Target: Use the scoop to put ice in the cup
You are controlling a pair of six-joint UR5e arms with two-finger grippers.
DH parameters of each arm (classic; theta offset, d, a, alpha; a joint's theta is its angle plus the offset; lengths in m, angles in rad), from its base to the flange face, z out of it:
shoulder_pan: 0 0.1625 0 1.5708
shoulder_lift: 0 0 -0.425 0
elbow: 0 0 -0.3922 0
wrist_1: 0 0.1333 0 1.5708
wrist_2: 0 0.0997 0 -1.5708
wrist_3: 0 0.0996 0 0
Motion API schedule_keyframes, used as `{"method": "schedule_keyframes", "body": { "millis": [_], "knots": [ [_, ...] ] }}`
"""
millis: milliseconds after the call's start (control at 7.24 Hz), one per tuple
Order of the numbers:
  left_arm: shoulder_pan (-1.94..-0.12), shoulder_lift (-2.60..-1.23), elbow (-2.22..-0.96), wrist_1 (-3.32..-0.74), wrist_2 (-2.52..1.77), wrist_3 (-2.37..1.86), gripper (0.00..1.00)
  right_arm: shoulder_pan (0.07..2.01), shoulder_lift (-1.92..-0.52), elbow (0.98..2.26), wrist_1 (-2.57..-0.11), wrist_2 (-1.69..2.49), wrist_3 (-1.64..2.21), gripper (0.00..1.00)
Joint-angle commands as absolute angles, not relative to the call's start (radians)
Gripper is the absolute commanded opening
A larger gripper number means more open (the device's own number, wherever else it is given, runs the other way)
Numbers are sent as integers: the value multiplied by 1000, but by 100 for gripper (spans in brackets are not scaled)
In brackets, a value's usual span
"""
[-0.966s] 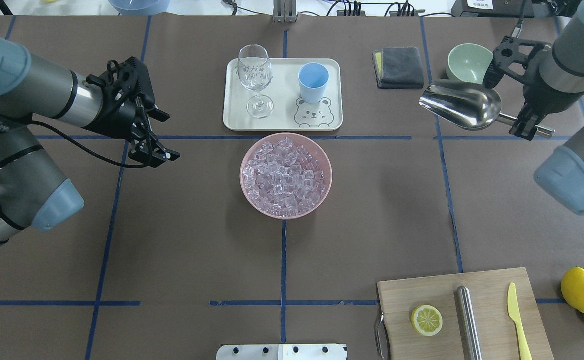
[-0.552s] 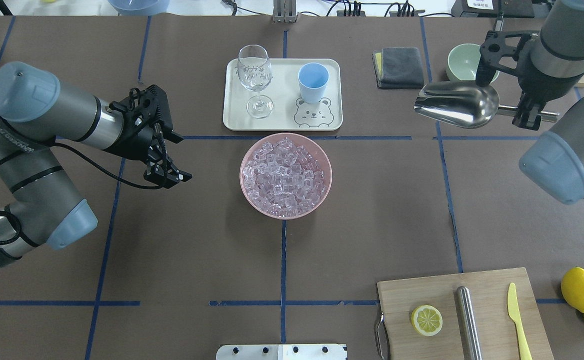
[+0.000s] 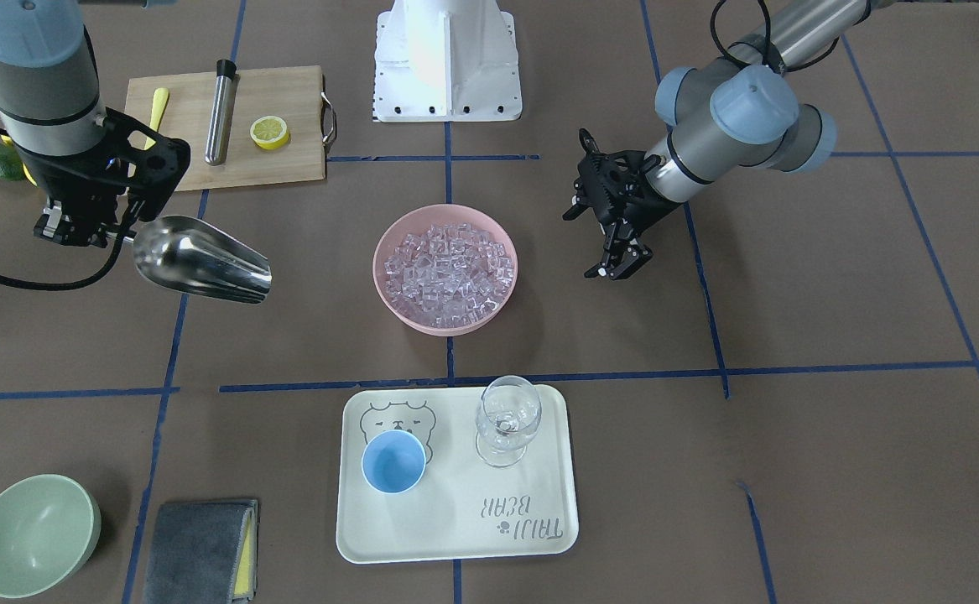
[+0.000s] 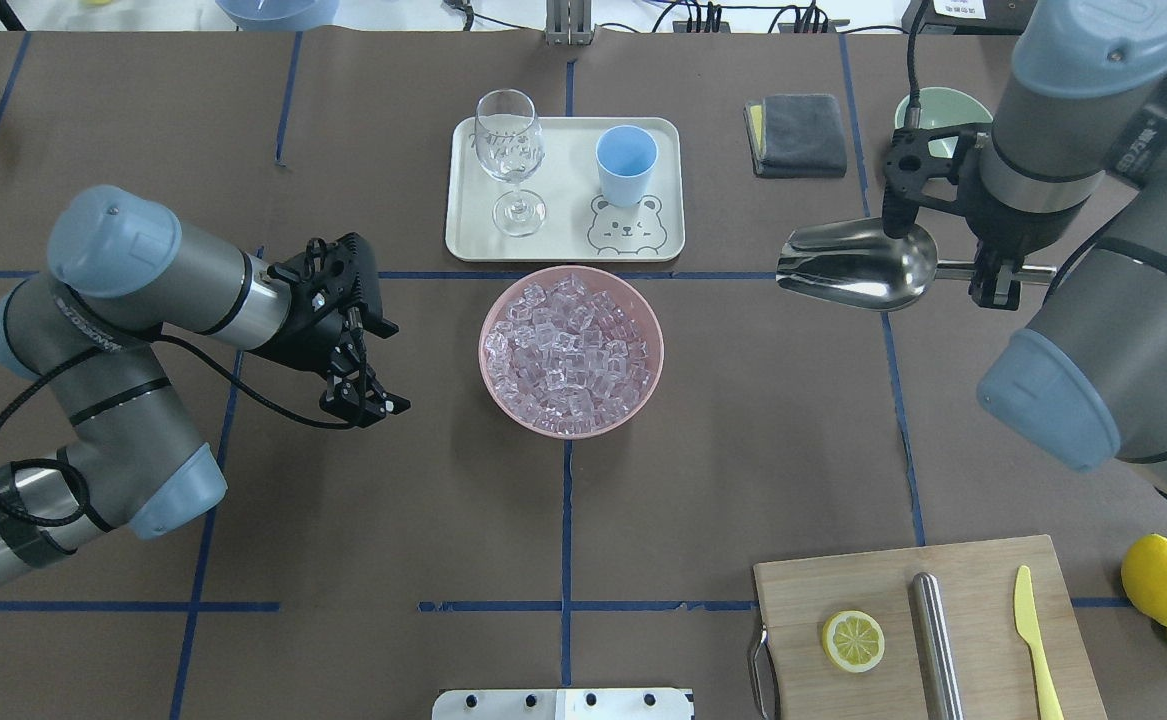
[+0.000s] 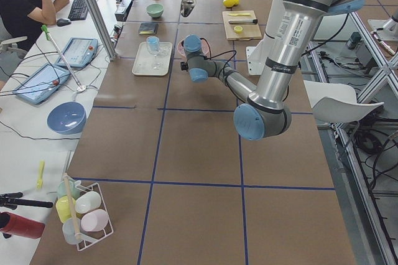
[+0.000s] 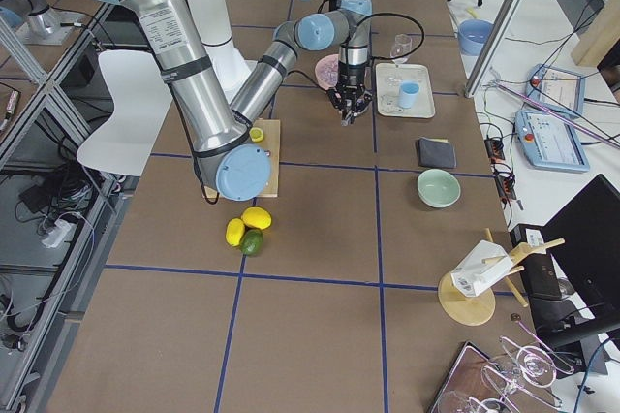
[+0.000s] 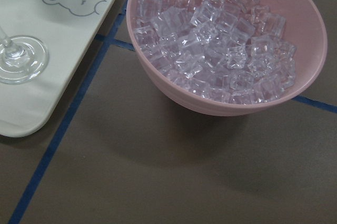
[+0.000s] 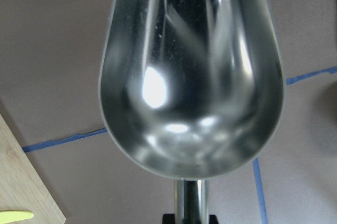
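While your right gripper (image 4: 995,272) clamps the empty shiny steel scoop (image 4: 858,265) short of the pink bowl (image 4: 571,428), dig into its clear ice cubes (image 4: 568,345) next; left gripper (image 4: 388,365) hangs released.

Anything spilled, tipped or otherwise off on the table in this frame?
Nothing stands out. All the ice sits inside the pink bowl, the cup and wine glass stand upright on the tray, and the right pincer holds the empty scoop.

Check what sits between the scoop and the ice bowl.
Nothing. The overhead view shows only bare table and blue tape between the scoop and the pink bowl.
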State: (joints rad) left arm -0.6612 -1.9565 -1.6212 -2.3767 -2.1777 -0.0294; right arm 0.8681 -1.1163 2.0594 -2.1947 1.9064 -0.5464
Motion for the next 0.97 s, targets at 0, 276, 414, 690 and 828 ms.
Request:
{"method": "schedule_keyframes", "body": {
  "millis": [0, 276, 414, 690, 828],
  "knots": [
    [-600, -1970, -1484, -2708, -2101, -26, 100, 825, -1018, 2056, -2329, 1879, -551, 0],
    [-591, -2005, -1438, -2720, -2092, 39, 100, 795, -967, 2052, -2368, 1832, -549, 0],
    [-591, -2017, -1416, -2718, -2094, 41, 100, 781, -944, 2048, -2397, 1827, -551, 0],
    [-597, -2034, -1399, -2701, -2095, 26, 100, 758, -911, 2034, -2421, 1825, -549, 0],
    [-600, -2061, -1397, -2657, -2095, -1, 100, 744, -899, 2033, -2430, 1824, -545, 0]
  ]
}}
